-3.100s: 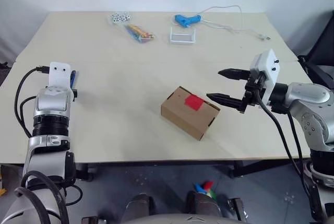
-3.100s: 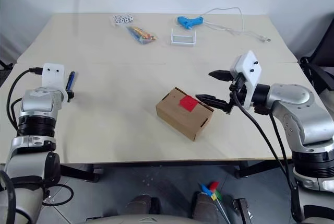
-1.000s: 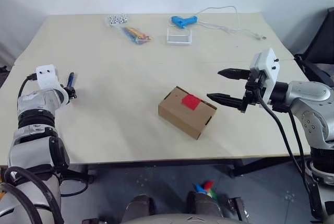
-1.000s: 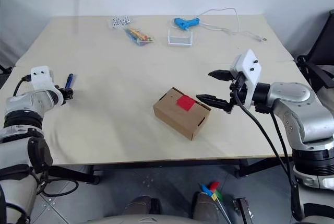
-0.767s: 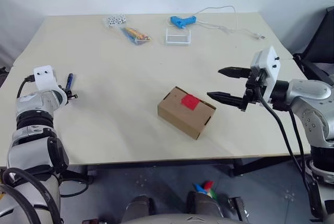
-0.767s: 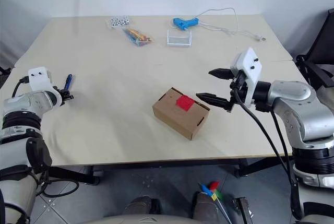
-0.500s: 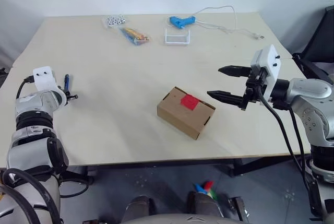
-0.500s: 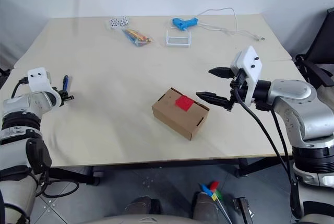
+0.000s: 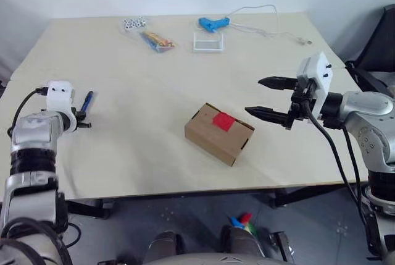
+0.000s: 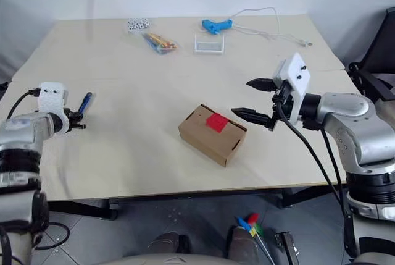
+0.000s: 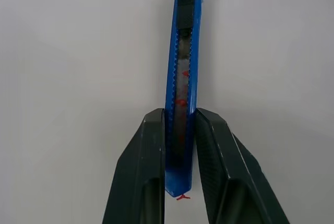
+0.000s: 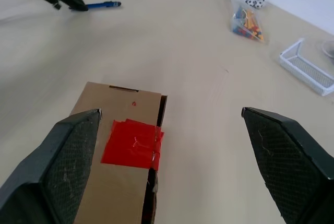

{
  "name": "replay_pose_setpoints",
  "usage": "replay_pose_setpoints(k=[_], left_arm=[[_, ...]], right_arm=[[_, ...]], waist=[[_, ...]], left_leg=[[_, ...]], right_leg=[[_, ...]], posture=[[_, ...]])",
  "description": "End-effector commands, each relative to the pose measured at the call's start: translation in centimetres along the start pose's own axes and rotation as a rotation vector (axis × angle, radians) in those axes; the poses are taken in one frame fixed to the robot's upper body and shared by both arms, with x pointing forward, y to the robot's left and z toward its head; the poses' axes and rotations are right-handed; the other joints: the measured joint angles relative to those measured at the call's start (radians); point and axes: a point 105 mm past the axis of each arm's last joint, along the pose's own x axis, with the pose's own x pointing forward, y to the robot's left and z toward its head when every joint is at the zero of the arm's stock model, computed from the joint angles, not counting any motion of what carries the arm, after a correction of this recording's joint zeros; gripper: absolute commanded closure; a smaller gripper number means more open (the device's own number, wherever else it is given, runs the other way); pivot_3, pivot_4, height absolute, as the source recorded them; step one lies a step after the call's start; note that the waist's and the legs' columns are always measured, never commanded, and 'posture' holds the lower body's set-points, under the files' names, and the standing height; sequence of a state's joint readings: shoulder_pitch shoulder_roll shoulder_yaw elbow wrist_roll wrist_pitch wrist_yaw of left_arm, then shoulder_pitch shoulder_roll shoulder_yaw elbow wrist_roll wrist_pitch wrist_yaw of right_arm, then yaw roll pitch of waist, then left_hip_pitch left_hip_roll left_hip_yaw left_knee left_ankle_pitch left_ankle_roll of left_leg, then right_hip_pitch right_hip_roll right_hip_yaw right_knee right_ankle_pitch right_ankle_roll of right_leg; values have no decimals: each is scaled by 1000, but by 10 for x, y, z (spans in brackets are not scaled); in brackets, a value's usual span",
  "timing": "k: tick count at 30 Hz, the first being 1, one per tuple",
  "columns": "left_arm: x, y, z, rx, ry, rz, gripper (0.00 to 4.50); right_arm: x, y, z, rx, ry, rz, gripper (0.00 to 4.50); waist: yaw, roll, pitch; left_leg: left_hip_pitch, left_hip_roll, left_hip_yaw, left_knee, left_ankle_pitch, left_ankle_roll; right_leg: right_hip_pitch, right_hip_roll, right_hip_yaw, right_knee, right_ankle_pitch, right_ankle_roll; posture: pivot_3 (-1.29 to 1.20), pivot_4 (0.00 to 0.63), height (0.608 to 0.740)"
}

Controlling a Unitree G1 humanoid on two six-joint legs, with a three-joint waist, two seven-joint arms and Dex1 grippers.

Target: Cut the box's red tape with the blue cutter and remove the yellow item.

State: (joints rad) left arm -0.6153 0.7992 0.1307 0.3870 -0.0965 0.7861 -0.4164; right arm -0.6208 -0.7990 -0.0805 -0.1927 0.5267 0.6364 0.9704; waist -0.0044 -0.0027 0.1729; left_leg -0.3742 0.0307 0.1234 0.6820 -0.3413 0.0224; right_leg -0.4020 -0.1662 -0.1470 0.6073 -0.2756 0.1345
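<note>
The blue cutter (image 11: 182, 78) juts away from my left gripper (image 11: 179, 117), which is shut on its blade end, low over the table's left side (image 9: 87, 100). The brown box (image 9: 219, 134) sits mid-table with its flaps closed and the red tape (image 9: 223, 120) across the seam. My right gripper (image 9: 254, 96) hovers open just right of the box, its fingers wide apart. In the right wrist view the red tape (image 12: 133, 143) lies on the box (image 12: 122, 106) below and between those fingers. The yellow item is hidden.
At the table's far side lie a light blue glue gun (image 9: 212, 23) with a white cord, a small white wire basket (image 9: 207, 42) and a clear bag of coloured sticks (image 9: 155, 40). A black chair (image 9: 379, 49) stands off the table's right edge.
My left gripper has closed on the blue cutter and rolled its wrist. The right arm and the box have stayed put.
</note>
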Motion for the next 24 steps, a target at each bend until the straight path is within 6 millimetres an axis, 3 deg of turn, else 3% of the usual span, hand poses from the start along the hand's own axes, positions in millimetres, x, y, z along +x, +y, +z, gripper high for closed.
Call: replay_pose_setpoints(k=[1, 5, 10, 14, 17, 24], left_arm=[[-14, -34, 3, 171, -92, -194, 3646], [-48, -72, 7, 394, -292, -468, 3646], [-63, -84, 4, 463, -366, -580, 3646], [-86, -115, -8, 696, -443, -889, 3646], [-89, -125, -11, 769, -452, -974, 3668], [-93, -141, -15, 885, -486, -1063, 3668]], right_arm=[[-3, 0, 16, -65, -26, 9, 0], [2, 8, 23, -87, -34, 56, 0], [4, 12, 27, -92, -39, 83, 0], [23, 42, 35, -95, 7, 192, 0], [30, 65, 40, -121, -1, 281, 544], [51, 95, 33, -244, 47, 356, 2916]], waist=[[1, 0, 0], [3, 0, 1], [3, -1, 1], [-2, 0, 2], [0, 0, 2], [1, 0, 2]], left_leg=[[0, 0, 0, 0, 0, 0], [-3, 1, 1, 0, 0, 0], [-12, 1, 1, 3, 0, 0], [-13, 1, 2, 2, 0, 0], [-13, 1, 2, 2, 0, 0], [-14, 1, 3, 2, -1, 1]], right_leg=[[0, 0, 0, 0, 0, 0], [-4, 0, 1, -1, 0, 0], [-12, 0, 0, -1, 0, -1], [-13, 0, 0, -1, 0, -1], [-14, 1, -1, -1, 0, -1], [-13, 1, -1, -1, 0, -1]], posture=[[0, 150, 740], [0, 150, 740], [0, 150, 740], [0, 150, 740], [0, 150, 740], [0, 150, 740]])
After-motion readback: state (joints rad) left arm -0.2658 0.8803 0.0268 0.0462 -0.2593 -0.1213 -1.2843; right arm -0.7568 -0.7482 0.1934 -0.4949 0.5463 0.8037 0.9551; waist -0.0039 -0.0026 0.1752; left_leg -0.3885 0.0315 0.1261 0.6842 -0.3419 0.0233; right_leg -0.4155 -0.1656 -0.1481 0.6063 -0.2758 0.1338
